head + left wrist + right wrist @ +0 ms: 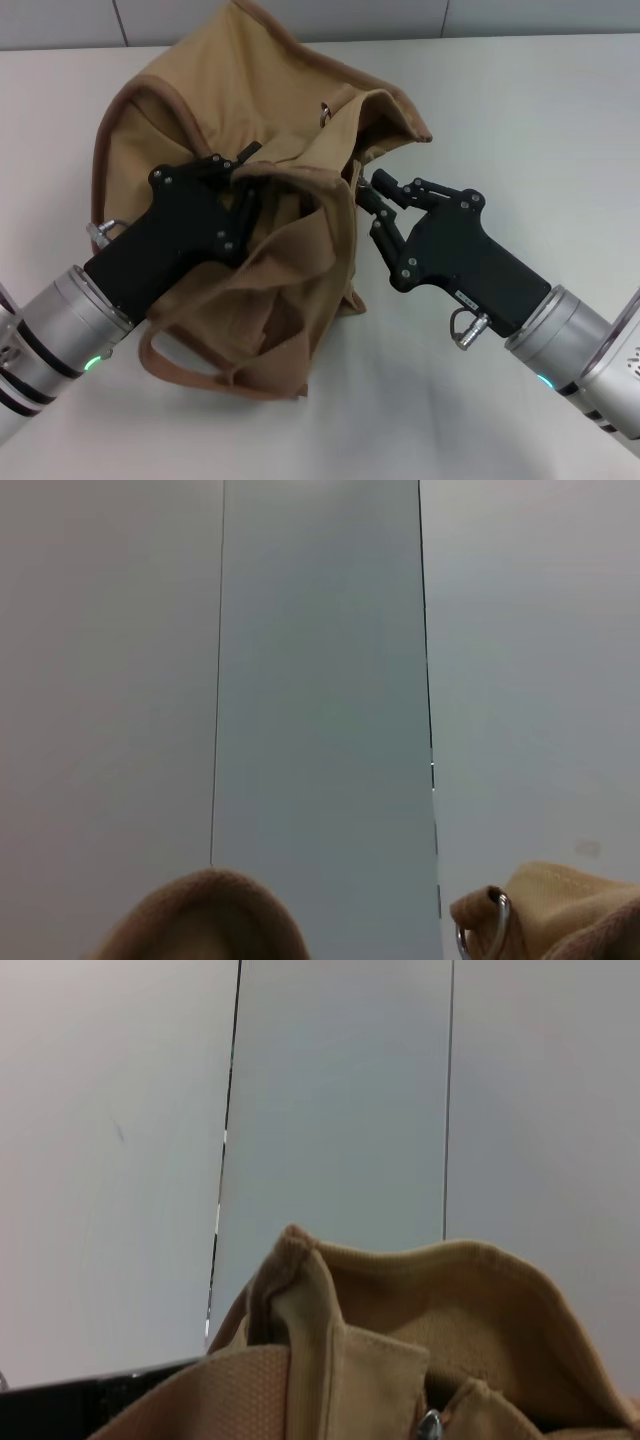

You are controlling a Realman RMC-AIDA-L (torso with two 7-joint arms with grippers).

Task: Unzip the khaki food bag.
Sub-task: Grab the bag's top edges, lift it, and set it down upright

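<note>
Khaki food bag (290, 260): crumpled tan canvas, lying slumped on the white table (520, 120) in the middle of the head view, between the two arms. Its top edges are folded and bunched, one webbing handle (200, 375) loops out along the near side, and a second handle (115, 130) arcs over the far left side. A small metal ring (325, 113) shows on the upper fabric near the far edge. The left gripper (245, 195) reaches in from the near left, and its black body lies against the bag; its fingertips are buried in a fold of canvas at the bag's upper middle, most likely clamped on the cloth. The right gripper (368, 205) comes in from the near right, with its black fingers (385, 188) set close together at the bag's right edge, touching or pinching the canvas there; what exactly lies between them is hidden. In the right wrist view, folded canvas fills the lower area and a small silver zipper pull (430, 1424) sits at the seam. In the left wrist view, only two tan fabric edges and the ring appear against a pale wall panel (320, 680).
</note>
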